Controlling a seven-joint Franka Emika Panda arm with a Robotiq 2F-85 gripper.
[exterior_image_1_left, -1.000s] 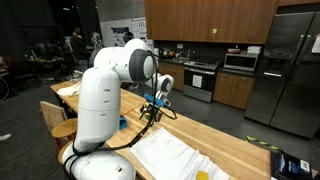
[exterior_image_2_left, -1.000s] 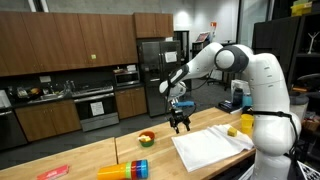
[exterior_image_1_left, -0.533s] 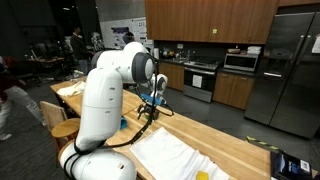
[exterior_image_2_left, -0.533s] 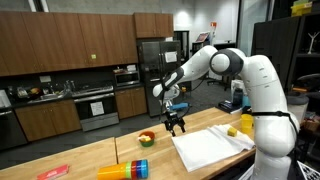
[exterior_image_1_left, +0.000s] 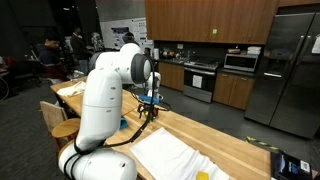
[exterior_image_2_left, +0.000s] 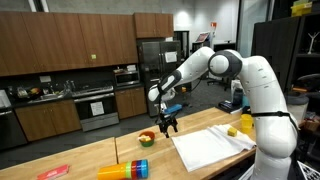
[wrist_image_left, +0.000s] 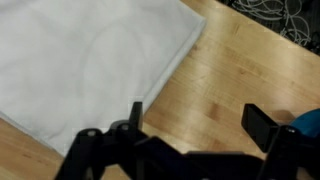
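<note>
We see the pincer (exterior_image_2_left: 166, 125) hanging above the wooden counter (exterior_image_2_left: 95, 158), its jaws spread wide with nothing between them. In an exterior view it hovers between a small red and green bowl of yellow pieces, near the counter's far edge, and a white cloth (exterior_image_2_left: 210, 148) spread flat by the edge at the robot's base. In the wrist view the cloth lies near the fingertips (wrist_image_left: 135, 108), without touching them.
</note>
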